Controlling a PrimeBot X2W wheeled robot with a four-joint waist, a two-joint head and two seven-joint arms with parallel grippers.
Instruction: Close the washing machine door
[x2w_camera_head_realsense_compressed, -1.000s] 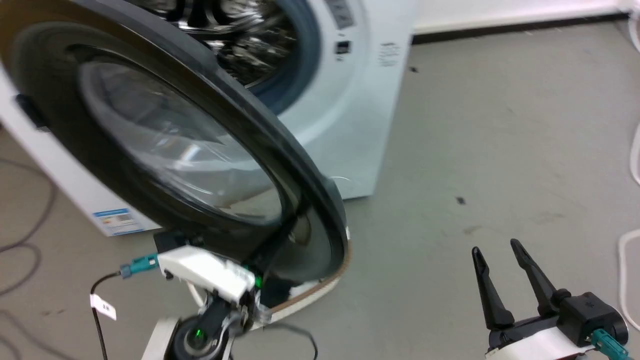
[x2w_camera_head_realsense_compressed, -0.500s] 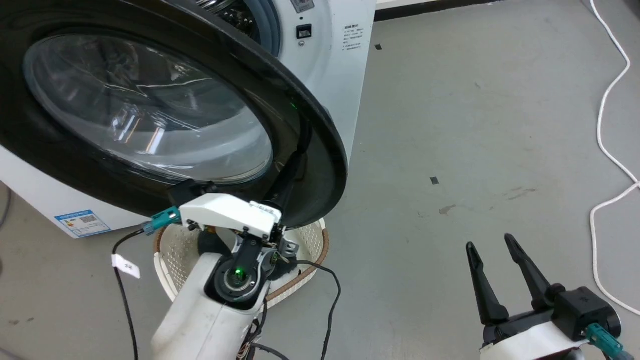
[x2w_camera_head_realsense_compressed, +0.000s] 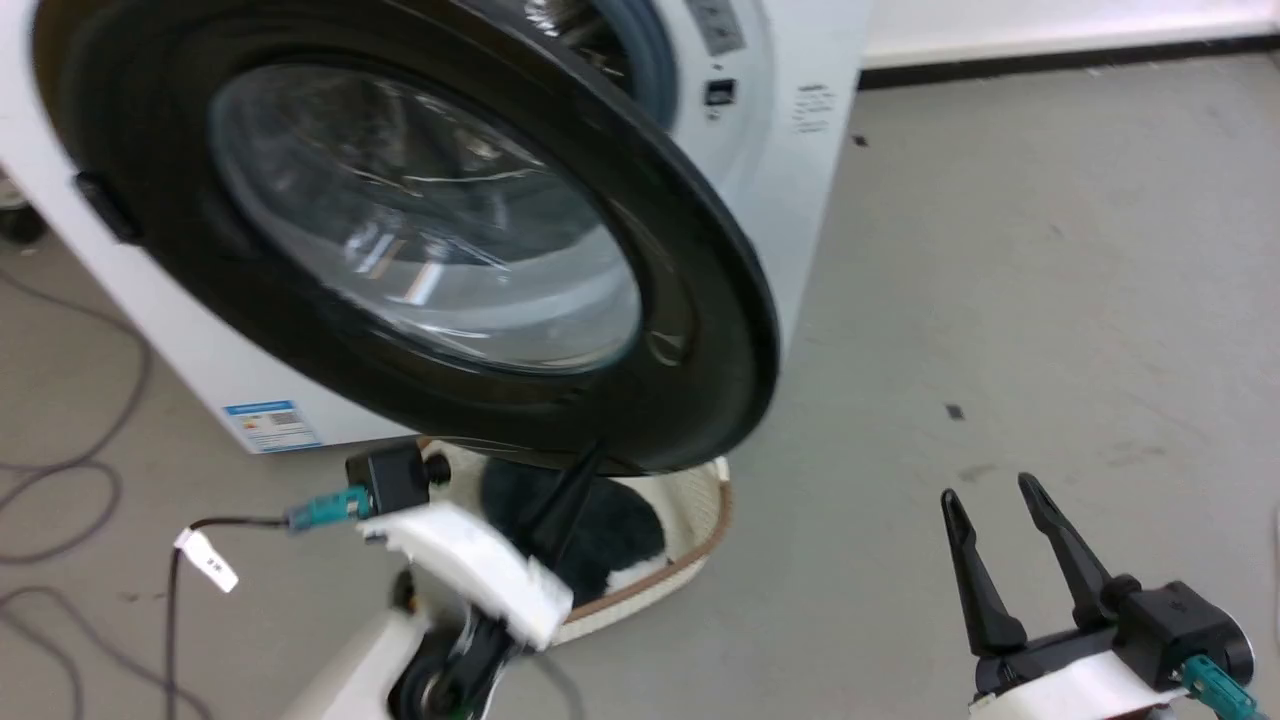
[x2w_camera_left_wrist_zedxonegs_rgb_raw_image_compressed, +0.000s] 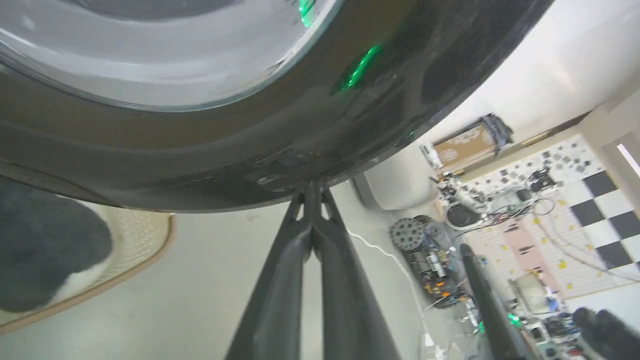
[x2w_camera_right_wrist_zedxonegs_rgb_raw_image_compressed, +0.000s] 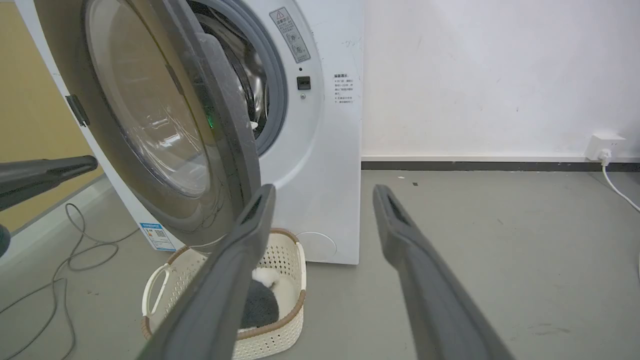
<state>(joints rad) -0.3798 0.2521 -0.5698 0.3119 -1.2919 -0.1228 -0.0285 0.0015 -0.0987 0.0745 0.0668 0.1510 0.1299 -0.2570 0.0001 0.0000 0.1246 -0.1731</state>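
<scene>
The washing machine door (x2w_camera_head_realsense_compressed: 700, 330), a big black-rimmed disc with a bulging glass window, stands partly open, angled out from the white washing machine (x2w_camera_head_realsense_compressed: 800, 190). Steel drum and grey gasket show in the gap behind it (x2w_camera_right_wrist_zedxonegs_rgb_raw_image_compressed: 265, 100). My left gripper (x2w_camera_head_realsense_compressed: 595, 455) is shut with nothing held, and its tips touch the door's bottom rim. In the left wrist view the closed left gripper (x2w_camera_left_wrist_zedxonegs_rgb_raw_image_compressed: 311, 189) meets the door's glossy black rim (x2w_camera_left_wrist_zedxonegs_rgb_raw_image_compressed: 200, 155). My right gripper (x2w_camera_head_realsense_compressed: 988, 492) hangs open and empty over the floor at the lower right, well clear of the door. The right gripper (x2w_camera_right_wrist_zedxonegs_rgb_raw_image_compressed: 324, 192) faces the door (x2w_camera_right_wrist_zedxonegs_rgb_raw_image_compressed: 235, 140) and the machine (x2w_camera_right_wrist_zedxonegs_rgb_raw_image_compressed: 330, 150).
A cream perforated basket (x2w_camera_right_wrist_zedxonegs_rgb_raw_image_compressed: 280, 320) with dark and white cloth sits on the floor under the door, in front of the machine. Cables (x2w_camera_head_realsense_compressed: 60, 470) lie on the floor at the left. A wall socket with a white cord (x2w_camera_right_wrist_zedxonegs_rgb_raw_image_compressed: 605, 145) is at the right. Grey floor stretches to the right.
The head camera has shifted. My left gripper has dropped from beside the door's right edge to its bottom rim. The door looks swung slightly nearer the machine. The right gripper stays put.
</scene>
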